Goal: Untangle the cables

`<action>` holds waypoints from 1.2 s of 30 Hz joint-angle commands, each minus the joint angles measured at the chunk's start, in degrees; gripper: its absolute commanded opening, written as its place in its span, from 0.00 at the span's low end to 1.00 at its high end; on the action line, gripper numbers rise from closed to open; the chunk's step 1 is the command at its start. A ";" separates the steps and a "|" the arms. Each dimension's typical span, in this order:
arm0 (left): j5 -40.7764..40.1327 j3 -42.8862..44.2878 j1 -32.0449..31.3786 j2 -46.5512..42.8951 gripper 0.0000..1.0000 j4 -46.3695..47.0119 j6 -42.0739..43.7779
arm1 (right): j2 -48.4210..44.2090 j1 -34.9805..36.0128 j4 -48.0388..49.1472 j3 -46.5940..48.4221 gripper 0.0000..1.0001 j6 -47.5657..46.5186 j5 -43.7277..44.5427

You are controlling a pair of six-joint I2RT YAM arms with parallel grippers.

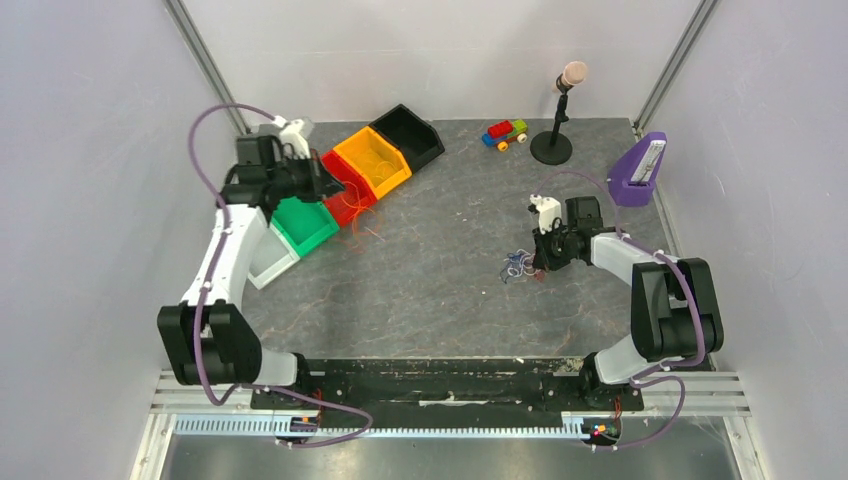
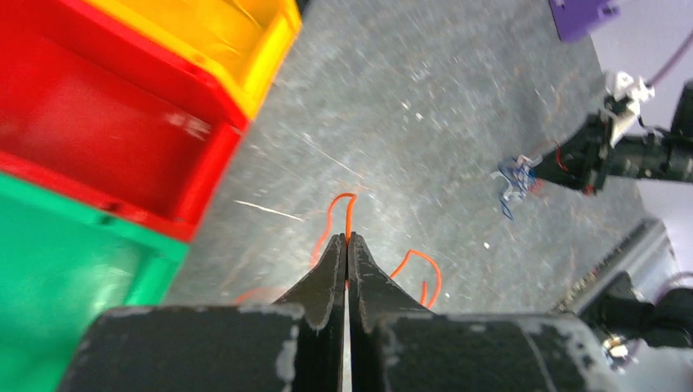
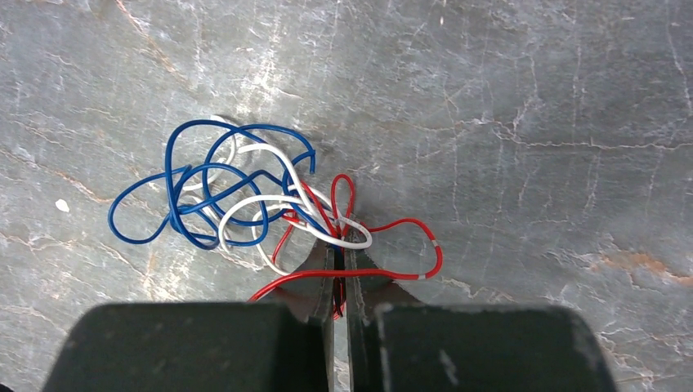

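Observation:
A tangle of blue, white and red cables (image 3: 245, 200) lies on the grey table, also seen in the top view (image 1: 517, 266). My right gripper (image 3: 338, 245) is shut on the red cable (image 3: 409, 224) at the tangle's right edge, low over the table. My left gripper (image 2: 347, 238) is shut on an orange cable (image 2: 350, 212), held above the table beside the bins. The rest of the orange cable curls below it (image 2: 421, 265) and shows in the top view (image 1: 362, 226) in front of the red bin.
A row of white, green (image 1: 305, 225), red (image 1: 350, 190), orange (image 1: 373, 160) and black (image 1: 408, 135) bins stands at the back left. A toy block car (image 1: 505, 133), a microphone stand (image 1: 553, 145) and a purple holder (image 1: 638, 172) stand at the back right.

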 commanded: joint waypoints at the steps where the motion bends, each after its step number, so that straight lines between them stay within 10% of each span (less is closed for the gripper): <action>1: 2.45 7.03 6.69 -3.15 0.02 -7.19 7.42 | 2.43 -1.53 -5.75 -1.53 0.00 -4.76 8.41; 36: -8.96 24.52 11.99 23.89 0.02 5.50 -0.72 | 3.48 -1.57 -9.19 2.26 0.00 -3.30 2.11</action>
